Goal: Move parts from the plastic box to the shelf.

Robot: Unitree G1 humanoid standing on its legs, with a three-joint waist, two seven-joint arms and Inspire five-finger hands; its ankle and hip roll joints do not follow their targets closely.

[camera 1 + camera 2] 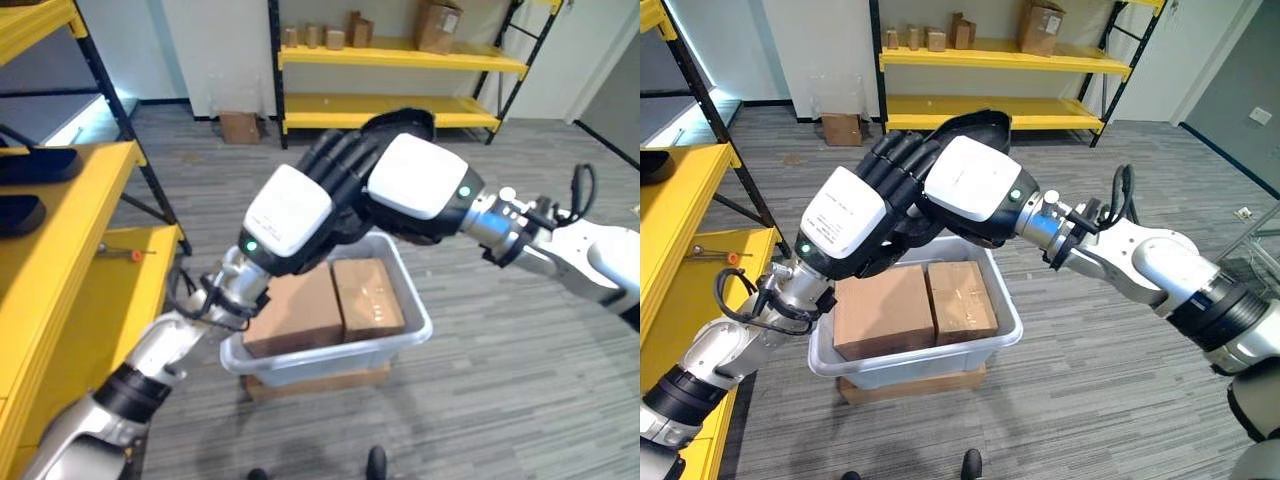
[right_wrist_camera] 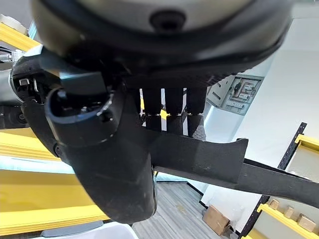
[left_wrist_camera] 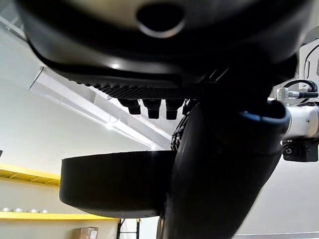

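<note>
We're lifting a black moulded part (image 1: 975,125) above the plastic box (image 1: 995,340), left hand (image 1: 855,215) open and right hand (image 1: 975,185) clasping it, risking a drop if the right hand loosens.

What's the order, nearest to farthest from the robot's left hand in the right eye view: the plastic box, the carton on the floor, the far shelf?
1. Plastic box, just below the left hand.
2. Carton on the floor, beyond, left.
3. Far shelf, along the back wall.
</note>
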